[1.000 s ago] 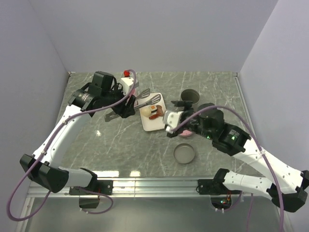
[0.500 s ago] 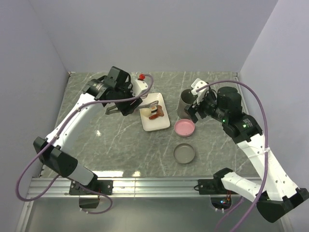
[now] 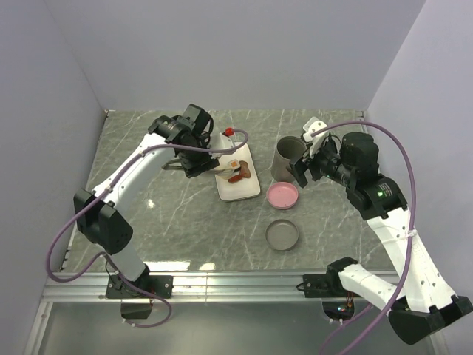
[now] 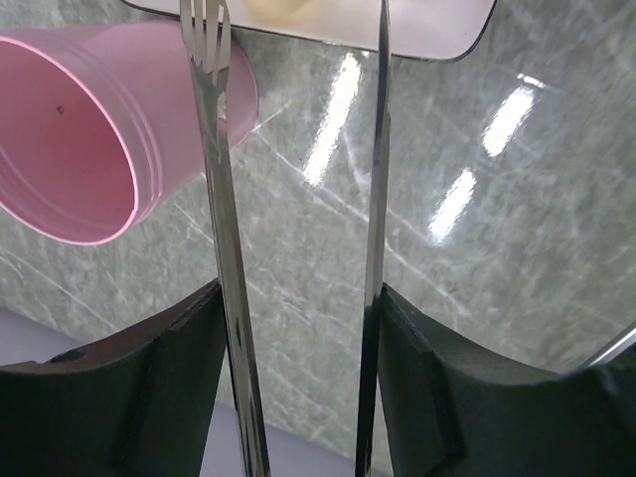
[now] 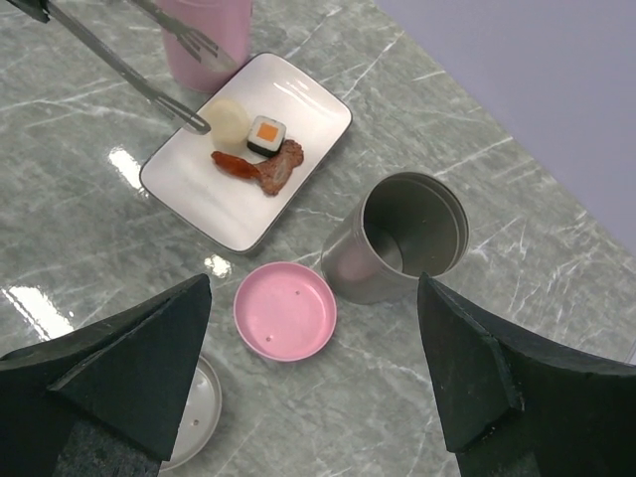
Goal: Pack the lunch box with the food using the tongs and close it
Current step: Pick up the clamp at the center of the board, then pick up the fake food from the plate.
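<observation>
The food lies on a white plate (image 5: 189, 189): a pale cream ball (image 5: 228, 116), a rice roll with an orange centre (image 5: 266, 132) and a reddish-brown meat strip (image 5: 260, 169). My left gripper (image 4: 298, 328) holds the silver tongs (image 4: 376, 199), its pads pressing both arms from outside. The tongs (image 5: 119, 68) are spread; one tip rests beside the cream ball. The lunch box shows as an open steel can (image 5: 409, 238) and a pink tub (image 4: 79, 139). My right gripper (image 5: 316, 298) hangs open and empty high above the table, by the can (image 3: 287, 157).
A loose pink lid (image 5: 285, 311) lies just in front of the steel can and a grey metal lid (image 3: 282, 235) nearer the table's front edge. The plate (image 3: 247, 191) sits mid-table, the pink tub at its far end. Grey walls close the table.
My left arm came down and turned, keeping the tongs over the plate's far end. My right arm pulled away from the plate, moved beside the steel can and opened slightly wider.
</observation>
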`<move>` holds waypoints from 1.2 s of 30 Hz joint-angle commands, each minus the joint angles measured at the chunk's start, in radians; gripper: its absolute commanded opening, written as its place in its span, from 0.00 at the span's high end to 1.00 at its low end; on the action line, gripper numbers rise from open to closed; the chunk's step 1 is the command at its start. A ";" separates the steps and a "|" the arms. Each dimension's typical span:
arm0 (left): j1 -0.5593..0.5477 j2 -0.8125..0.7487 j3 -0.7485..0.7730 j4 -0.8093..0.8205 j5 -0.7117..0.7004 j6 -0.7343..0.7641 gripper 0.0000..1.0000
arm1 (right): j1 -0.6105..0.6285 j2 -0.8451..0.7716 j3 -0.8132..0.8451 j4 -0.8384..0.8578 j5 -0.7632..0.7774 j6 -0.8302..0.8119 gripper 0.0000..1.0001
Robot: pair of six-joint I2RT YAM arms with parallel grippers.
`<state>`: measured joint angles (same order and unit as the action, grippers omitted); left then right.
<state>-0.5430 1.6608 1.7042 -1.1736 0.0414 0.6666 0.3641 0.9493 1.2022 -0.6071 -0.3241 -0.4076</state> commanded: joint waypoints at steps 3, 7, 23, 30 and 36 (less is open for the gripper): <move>-0.005 0.046 0.052 -0.026 -0.038 0.096 0.38 | -0.019 -0.030 0.002 0.026 -0.023 0.021 0.09; -0.005 0.076 0.061 -0.023 -0.038 0.114 0.38 | -0.024 -0.029 0.005 0.026 -0.030 0.012 0.09; 0.043 0.186 0.087 0.042 -0.074 0.156 0.38 | -0.028 -0.026 -0.016 0.036 -0.039 -0.010 0.09; 0.054 0.223 0.101 0.057 -0.068 0.165 0.38 | -0.028 -0.021 -0.020 0.043 -0.038 -0.014 0.09; 0.054 0.237 0.100 0.068 -0.051 0.168 0.38 | -0.030 -0.021 -0.021 0.053 -0.035 -0.017 0.09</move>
<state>-0.4870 1.8961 1.7664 -1.1229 -0.0238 0.8116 0.3431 0.9352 1.1839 -0.5953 -0.3534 -0.4171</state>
